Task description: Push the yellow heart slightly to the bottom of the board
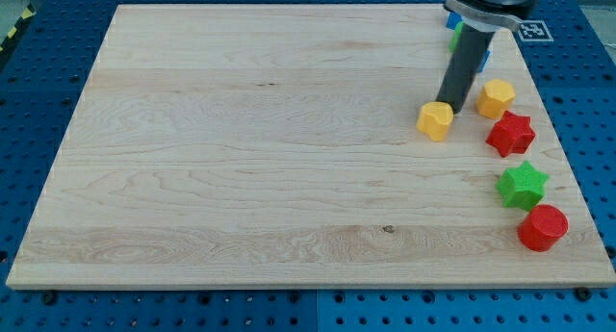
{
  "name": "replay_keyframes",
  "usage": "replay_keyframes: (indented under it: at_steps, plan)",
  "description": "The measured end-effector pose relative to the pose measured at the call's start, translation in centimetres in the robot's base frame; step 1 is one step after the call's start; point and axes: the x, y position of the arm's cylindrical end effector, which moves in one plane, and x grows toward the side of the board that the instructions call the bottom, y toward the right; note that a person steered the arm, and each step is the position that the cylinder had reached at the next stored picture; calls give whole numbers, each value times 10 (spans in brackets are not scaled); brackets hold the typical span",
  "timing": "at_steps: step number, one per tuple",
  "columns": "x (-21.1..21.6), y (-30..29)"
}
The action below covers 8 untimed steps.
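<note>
Yellow heart (435, 120) sits on the board's right part, upper half. My tip (451, 109) is at about 1 o'clock of the heart, touching or just beside its upper right edge; contact can't be confirmed. No gripper here, just a bare rod, so nothing is clenched or grasped.

Yellow hexagon-like block (496, 98) at 2 o'clock of the heart, near, on the far side of the rod. Red star (510, 134) at 3-4 o'clock, near. Green star (522, 185) at 4-5 o'clock, farther off. Red cylinder (543, 227) at 5 o'clock, well apart, close to the wooden board's (241, 159) right edge. Blue and green bits behind the rod at 12-1 o'clock (453, 22), mostly hidden, shapes unclear.

Step, as judged: tip set behind the heart, push not yet made or only starting. Next move calls for a short stroke toward 6 o'clock. The tip sits a bit right of centre, so it may need to shift toward 12 o'clock of the heart first, or the heart could skew toward 7-8 o'clock. Path at 6 o'clock holds no blocks.
</note>
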Motion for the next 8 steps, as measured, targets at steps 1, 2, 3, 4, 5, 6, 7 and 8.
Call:
replay_keyframes:
  at_steps: [1,2,3,4,5,6,7,8]
  plan:
    - [0,-18]
    - [-6,-33]
    - [-14,-48]
    - [-15,-51]
    - [-11,-50]
    - [-4,-39]
    - [13,-24]
    - [24,-11]
